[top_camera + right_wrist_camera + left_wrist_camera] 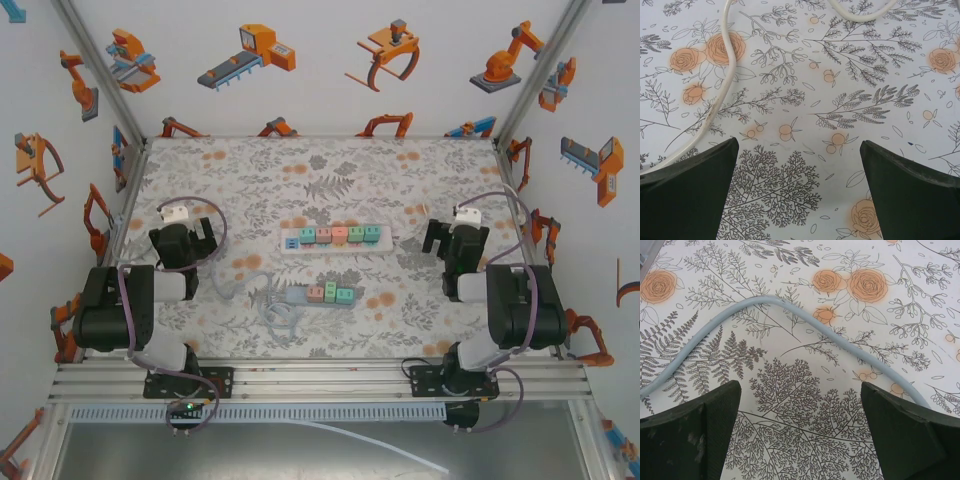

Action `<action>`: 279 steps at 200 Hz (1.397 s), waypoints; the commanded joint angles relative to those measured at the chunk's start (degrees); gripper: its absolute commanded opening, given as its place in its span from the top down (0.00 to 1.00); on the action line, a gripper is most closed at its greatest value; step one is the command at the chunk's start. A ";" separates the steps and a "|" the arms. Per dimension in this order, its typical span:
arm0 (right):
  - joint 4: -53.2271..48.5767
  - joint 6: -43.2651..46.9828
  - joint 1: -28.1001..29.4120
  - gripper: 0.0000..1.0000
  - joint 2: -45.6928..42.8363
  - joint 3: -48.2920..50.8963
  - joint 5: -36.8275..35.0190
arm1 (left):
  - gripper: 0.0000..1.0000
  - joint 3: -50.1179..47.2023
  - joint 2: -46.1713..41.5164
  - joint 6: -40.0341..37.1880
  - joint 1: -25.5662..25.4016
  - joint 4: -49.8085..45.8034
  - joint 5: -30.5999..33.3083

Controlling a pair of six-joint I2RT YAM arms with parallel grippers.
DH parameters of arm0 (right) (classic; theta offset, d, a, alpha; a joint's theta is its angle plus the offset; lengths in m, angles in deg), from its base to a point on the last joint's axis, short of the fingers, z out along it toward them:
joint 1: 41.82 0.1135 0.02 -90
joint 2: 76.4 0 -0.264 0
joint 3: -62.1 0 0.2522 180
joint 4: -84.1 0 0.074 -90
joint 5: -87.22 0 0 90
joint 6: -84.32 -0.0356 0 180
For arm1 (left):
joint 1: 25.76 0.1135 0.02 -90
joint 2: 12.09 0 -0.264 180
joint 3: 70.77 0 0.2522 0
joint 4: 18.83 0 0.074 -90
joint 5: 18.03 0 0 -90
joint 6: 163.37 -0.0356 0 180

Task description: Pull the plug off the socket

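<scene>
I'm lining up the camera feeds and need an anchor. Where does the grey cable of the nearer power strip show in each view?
Top external: the grey cable loops just left of the nearer power strip, mid-table.
Left wrist: the grey cable arcs from lower left to right edge, peaking upper middle.
Right wrist: the line at upper left is a white cord, a different one.
Shared landmark: the floral tablecloth with orange roses.

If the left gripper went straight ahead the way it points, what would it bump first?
Probably the flowery table cover, since the open left gripper points down at it. The grey cable curves across just beyond, so it might touch that instead; depth is unclear.
</scene>
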 commanded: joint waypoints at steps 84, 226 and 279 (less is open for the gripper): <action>1.19 0.20 -0.47 0.01 0.13 -1.24 0.44 | 0.03 0.98 -0.13 -0.18 -0.31 0.62 -0.20; -8.85 -3.94 -0.45 0.02 -25.17 2.93 -2.13 | 0.03 1.29 -14.11 -1.41 -2.30 -10.10 3.27; -38.58 1.30 0.42 0.03 -43.60 -9.10 19.40 | 0.03 10.12 -33.16 13.81 -5.59 -38.81 -0.20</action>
